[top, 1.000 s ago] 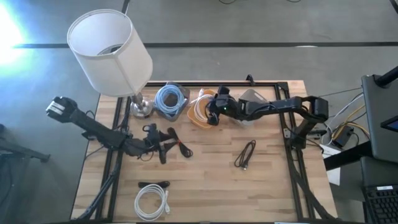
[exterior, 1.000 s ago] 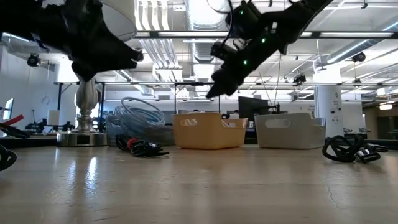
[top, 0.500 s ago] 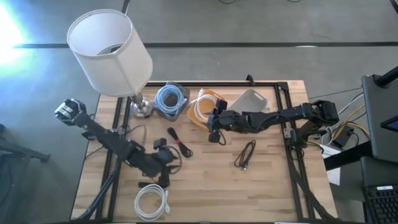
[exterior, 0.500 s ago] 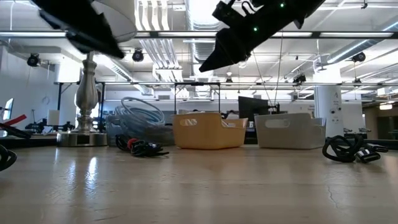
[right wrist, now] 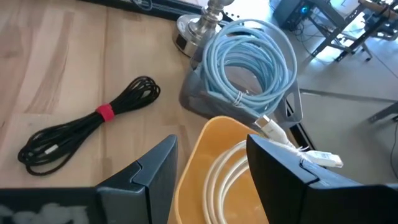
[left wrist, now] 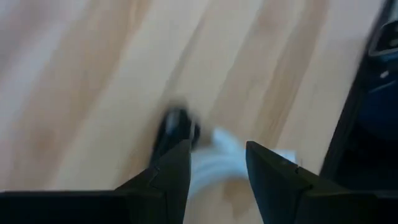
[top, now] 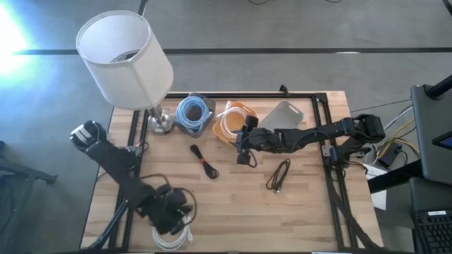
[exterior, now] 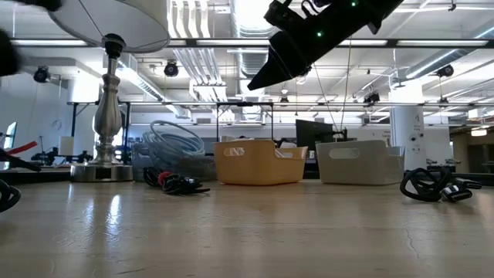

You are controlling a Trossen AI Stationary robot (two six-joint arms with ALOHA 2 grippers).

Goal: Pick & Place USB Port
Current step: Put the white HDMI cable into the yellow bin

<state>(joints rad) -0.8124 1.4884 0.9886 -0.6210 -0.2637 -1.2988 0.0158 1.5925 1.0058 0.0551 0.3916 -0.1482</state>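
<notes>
From my remote station I see the left gripper [top: 169, 215] low at the near-left part of the table [top: 304, 212], directly over the white coiled cable [top: 171, 233]. In its wrist view the two fingers [left wrist: 174, 171] stand a little apart with nothing between them, and under them I see a blurred white cable [left wrist: 217, 165] and a small black cable end [left wrist: 177, 127] beside it.

The right gripper [top: 244, 144] hangs above the middle of the table, just beside the yellow bin [top: 227, 121], which holds a pale coiled cable. Its fingers [right wrist: 152, 168] are partly open and empty. Past them I see the black cable with red tie [right wrist: 93, 127] lying on the wood, and the grey bin [right wrist: 205, 99] with the light blue cable [right wrist: 249, 59]. Another black cable bundle [top: 278, 174] lies toward the right side, well apart from both grippers. The lamp [top: 127, 60] stands at the far-left corner
</notes>
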